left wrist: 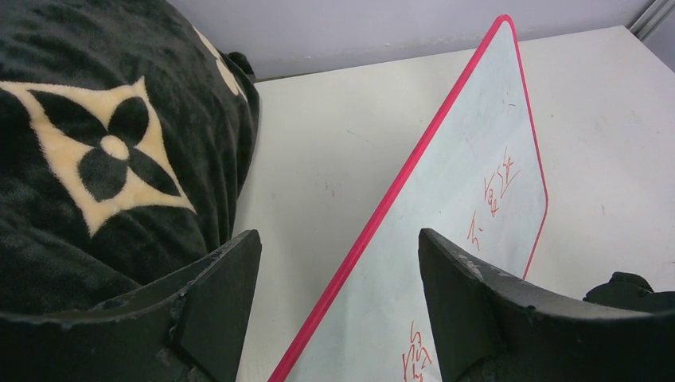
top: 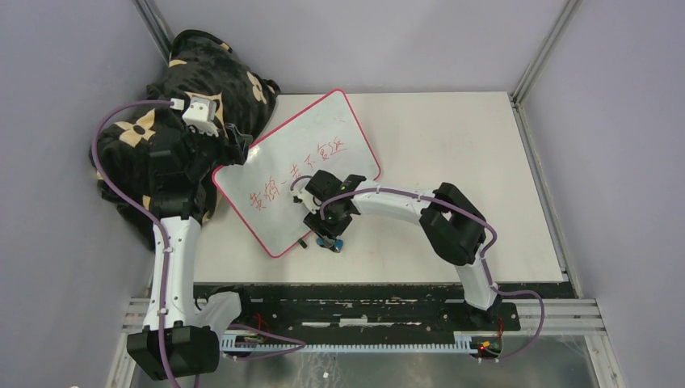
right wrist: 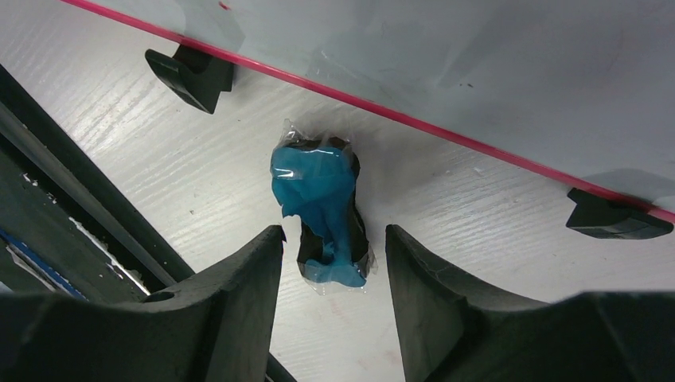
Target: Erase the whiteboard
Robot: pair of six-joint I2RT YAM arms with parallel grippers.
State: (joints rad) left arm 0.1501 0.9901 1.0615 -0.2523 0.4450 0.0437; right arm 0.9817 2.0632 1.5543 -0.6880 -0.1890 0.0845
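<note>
Whiteboard (top: 297,166) lies slantwise on the table (top: 452,137), left of centre, red writing (top: 303,174) all there, nothing wiped yet. One far corner sits just beside the black patterned blanket (left wrist: 95,159).

My right gripper (right wrist: 334,235) hangs over the blue eraser (right wrist: 322,211), jaws set wide, one finger each side of it, not closed on it. The eraser is in clear wrap and lies on the table just beside the board's near rim (right wrist: 414,119), between the two black feet (right wrist: 191,72).

My left gripper (left wrist: 340,239) is at the board's left edge, jaws wide, pink rim running between the fingers, gripping nothing. Whether a finger touches the board I cannot tell.

Risks as I judge them:
- The wrap looks slick and loose. If I pinch only film, or pinch off-centre, the eraser may squirt out or twist.
- The eraser sits askew to my fingers, so closing could roll it toward the rim.
- Dropping lower near the rim could knock the board or a foot and shift it.
- The board is not held. Wiping with the left jaws wide would likely push it across the table or into the blanket.
</note>
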